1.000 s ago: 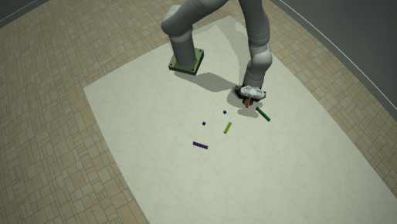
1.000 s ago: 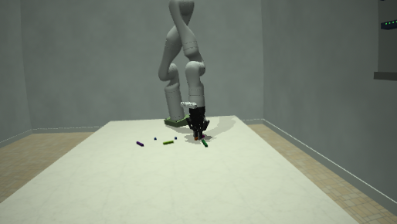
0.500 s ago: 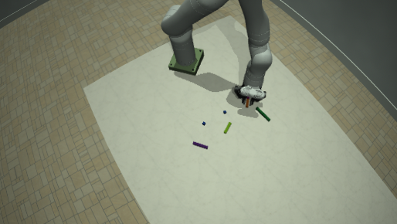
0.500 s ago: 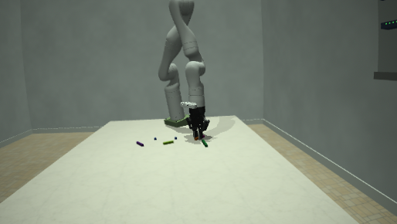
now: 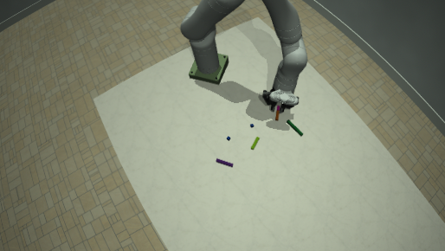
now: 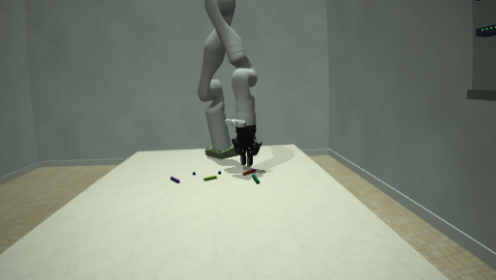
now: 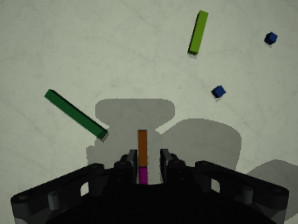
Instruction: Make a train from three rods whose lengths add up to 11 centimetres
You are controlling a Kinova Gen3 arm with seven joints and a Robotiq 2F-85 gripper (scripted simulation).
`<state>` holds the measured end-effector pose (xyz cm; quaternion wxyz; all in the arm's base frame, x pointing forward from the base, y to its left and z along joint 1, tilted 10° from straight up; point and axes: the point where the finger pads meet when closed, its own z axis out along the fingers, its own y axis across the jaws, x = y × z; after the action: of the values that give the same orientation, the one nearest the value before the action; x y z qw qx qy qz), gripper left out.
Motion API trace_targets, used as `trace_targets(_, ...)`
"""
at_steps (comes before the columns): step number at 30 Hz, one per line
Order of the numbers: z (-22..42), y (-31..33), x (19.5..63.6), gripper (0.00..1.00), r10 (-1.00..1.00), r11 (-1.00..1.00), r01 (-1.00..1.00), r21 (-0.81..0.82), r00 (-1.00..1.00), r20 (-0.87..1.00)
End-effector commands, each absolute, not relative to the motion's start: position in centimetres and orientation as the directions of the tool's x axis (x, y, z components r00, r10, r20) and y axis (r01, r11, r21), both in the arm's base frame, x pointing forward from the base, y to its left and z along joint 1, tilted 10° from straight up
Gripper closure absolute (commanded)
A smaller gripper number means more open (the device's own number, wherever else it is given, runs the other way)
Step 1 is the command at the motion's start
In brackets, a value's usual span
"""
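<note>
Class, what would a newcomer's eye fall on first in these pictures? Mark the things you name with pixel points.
The big grey jointed arm, rising from a green base plate (image 5: 222, 78) and ending in a black two-finger gripper (image 5: 278, 108) (image 6: 246, 163) (image 7: 148, 158). Then the small coloured rods on the pale table (image 5: 303, 195) (image 6: 232, 232), brightest the lime rod (image 5: 255, 143) (image 6: 209, 179) (image 7: 198, 33), between the purple and green ones.

The claw (image 5: 277, 109) (image 6: 246, 163) (image 7: 148, 158) has risen off the surface (image 5: 186, 190) (image 6: 232, 227) (image 7: 125, 45); its fingertips, down around the rods half a second ago, now hang above them. The orange rod (image 5: 277, 116) (image 6: 247, 173) (image 7: 142, 148) shows more fully below the claw, and the magenta rod (image 5: 278, 108) (image 6: 253, 170) (image 7: 143, 176), hidden by it before, has come into sight.
</note>
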<state>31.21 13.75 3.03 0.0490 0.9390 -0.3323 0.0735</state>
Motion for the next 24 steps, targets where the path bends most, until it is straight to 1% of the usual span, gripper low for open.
trace_targets(1, 4.9, 14.2, 31.6, 0.76, -0.622, -0.773, -0.634, 0.018, 0.763, 0.175)
trace_targets(9, 8.3, 14.7, 31.2, 0.76, -0.622, -0.773, -0.634, 0.018, 0.763, 0.175)
trace_targets(18, 9.0, 14.7, 31.1, 0.76, -0.622, -0.773, -0.634, 0.018, 0.763, 0.175)
trace_targets(19, 9.0, 14.7, 31.1, 0.00, -0.622, -0.773, -0.634, 0.018, 0.763, 0.175)
trace_targets(24, 9.0, 14.7, 31.1, 0.00, -0.622, -0.773, -0.634, 0.018, 0.763, 0.175)
